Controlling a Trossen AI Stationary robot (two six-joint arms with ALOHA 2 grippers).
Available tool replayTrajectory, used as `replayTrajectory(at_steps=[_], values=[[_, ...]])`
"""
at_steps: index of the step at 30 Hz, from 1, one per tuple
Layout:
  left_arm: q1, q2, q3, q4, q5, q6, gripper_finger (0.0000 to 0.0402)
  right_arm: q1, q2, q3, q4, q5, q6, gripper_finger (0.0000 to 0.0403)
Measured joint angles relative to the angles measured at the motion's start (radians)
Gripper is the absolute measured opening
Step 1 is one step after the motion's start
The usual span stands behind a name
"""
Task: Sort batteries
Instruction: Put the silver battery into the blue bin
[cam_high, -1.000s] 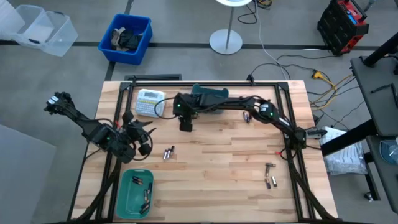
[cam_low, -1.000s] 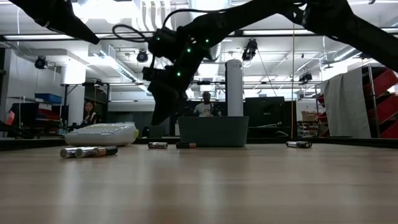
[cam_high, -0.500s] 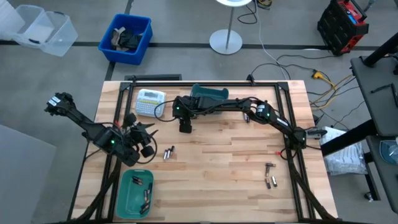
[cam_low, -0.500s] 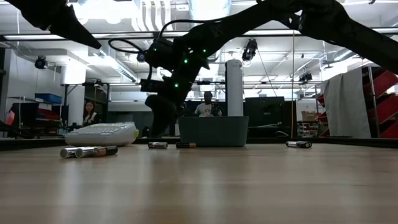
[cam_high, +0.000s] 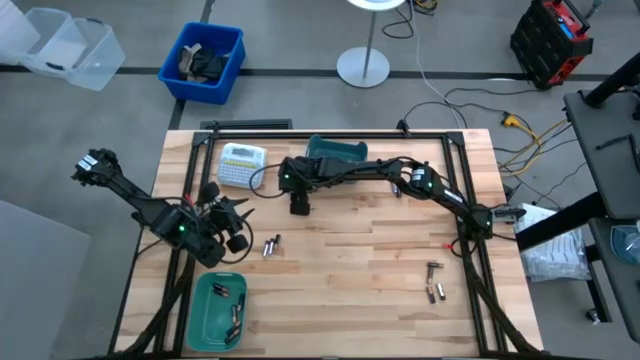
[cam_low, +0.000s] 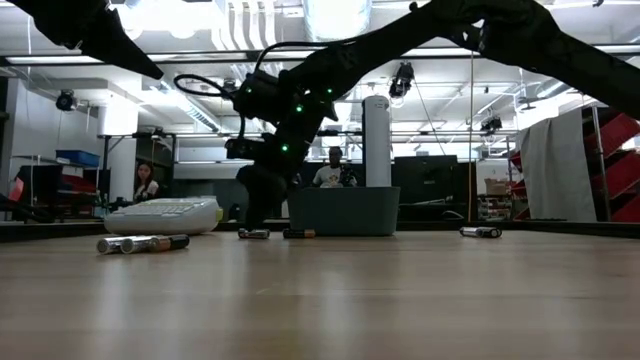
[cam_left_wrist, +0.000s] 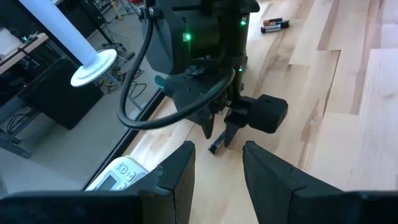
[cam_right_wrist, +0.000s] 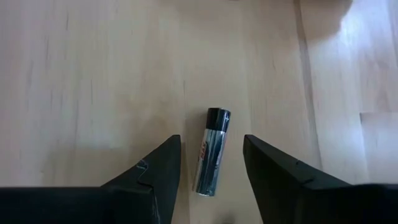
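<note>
Wooden tabletop (cam_high: 340, 260) fills the high view; our right gripper (cam_high: 298, 204) reaches upper centre, the left gripper (cam_high: 232, 222) waits centre-left above the table. Right wrist view: fingers (cam_right_wrist: 155, 177) apart around a battery (cam_right_wrist: 211, 152), lower centre. An off-centre close could roll it away.

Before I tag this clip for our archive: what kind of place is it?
Probably a robotics lab or workshop: a wooden table in a metal frame, shelving and equipment beyond it, and people in the background.
</note>
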Motion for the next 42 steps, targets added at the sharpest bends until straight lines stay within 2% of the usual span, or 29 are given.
replayTrajectory(at_steps=[12, 26, 34, 42], values=[[0.000, 0.000, 0.000, 0.001, 0.000, 0.000, 0.0116, 0.001, 0.002, -0.034, 0.013, -0.002, -0.021, 0.0169], [0.000, 0.000, 0.000, 0.001, 0.000, 0.000, 0.0116, 0.002, 0.002, -0.033, 0.019, -0.004, -0.107, 0.0133], [0.000, 0.000, 0.000, 0.003, 0.000, 0.000, 0.0116, 0.010, 0.002, -0.032, 0.012, -0.004, -0.240, 0.0114], [0.000, 0.000, 0.000, 0.007, -0.001, 0.000, 0.0116, 0.028, 0.002, -0.032, -0.002, 0.001, -0.288, 0.0096]])
